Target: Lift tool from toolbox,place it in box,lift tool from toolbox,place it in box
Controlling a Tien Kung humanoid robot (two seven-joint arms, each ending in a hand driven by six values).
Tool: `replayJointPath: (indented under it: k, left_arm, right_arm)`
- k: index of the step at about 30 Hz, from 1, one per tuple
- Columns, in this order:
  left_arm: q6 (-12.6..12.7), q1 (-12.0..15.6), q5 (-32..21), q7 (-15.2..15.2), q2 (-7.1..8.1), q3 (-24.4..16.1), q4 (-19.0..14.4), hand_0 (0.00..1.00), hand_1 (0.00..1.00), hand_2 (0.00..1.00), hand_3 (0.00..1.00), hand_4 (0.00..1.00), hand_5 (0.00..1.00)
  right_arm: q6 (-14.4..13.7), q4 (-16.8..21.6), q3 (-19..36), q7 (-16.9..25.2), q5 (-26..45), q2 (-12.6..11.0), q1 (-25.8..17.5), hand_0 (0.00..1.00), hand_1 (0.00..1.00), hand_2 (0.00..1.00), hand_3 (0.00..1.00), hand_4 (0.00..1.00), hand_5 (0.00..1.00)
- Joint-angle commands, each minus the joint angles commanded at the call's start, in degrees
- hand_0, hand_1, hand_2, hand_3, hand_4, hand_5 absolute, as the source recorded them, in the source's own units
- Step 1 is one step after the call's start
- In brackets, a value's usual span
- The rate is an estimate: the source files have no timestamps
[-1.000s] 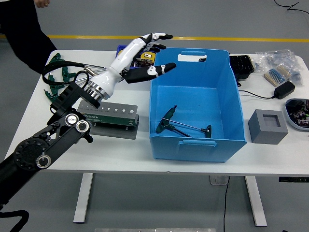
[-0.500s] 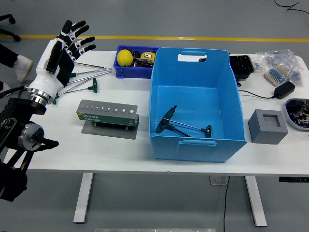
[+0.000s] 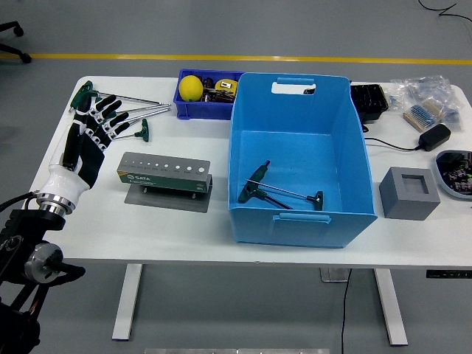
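text: "SATA" in white | on: front face of grey tool holder (image 3: pixel 164 174) | place: left half of tabletop (image 3: pixel 243 247) | other print: too small to read

a: what's the room like?
b: grey smooth floor (image 3: pixel 310 29), a yellow line (image 3: pixel 295 59) painted across it behind the white table (image 3: pixel 184 228).
a: the table's build?
b: two separate white legs (image 3: pixel 127 299), a black cable (image 3: pixel 344 313) hanging under it. a chair base (image 3: pixel 13 35) shows top left. even, soft light.
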Motion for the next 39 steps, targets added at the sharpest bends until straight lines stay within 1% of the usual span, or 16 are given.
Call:
replayJointPath:
  k: [6,11,18,27,39]
  left_arm:
    - [0.2,-1.1,-0.1,-0.2,-0.53,-0.5,0.1,0.843,0.83,0.88,0.773,0.964,0.894]
    - [0.3,-0.8,0.0,-0.6,-0.49,-1.1,0.3,0.844,0.83,0.881,0.771,0.964,0.899]
    - [0.3,-1.1,-0.2,-0.9,-0.88,-2.3,0.0,0.845,0.831,0.883,0.771,0.963,0.914]
    - [0.2,-0.3,0.0,-0.7,-1.22,-2.1,0.2,0.843,0.83,0.881,0.771,0.96,0.943]
    - [0.3,0.3,0.9,-0.8,-1.13,-3.0,-0.1,0.841,0.828,0.883,0.772,0.96,0.947]
  right_arm:
    - [0.1,0.1,-1.0,0.5,1.3,-0.4,0.8,0.702,0.691,0.735,0.595,0.827,0.719]
    - [0.1,0.0,-2.2,1.2,3.8,-0.5,0.8,0.7,0.688,0.735,0.595,0.827,0.718]
    - [0.1,-0.1,-2.3,1.2,4.2,-0.5,0.7,0.701,0.688,0.735,0.595,0.827,0.718]
    - [0.1,-0.1,-2.3,1.1,4.2,-0.5,0.6,0.702,0.69,0.735,0.594,0.826,0.719]
    - [0.2,0.0,-1.9,1.3,4.4,-0.6,0.7,0.701,0.689,0.734,0.591,0.826,0.719]
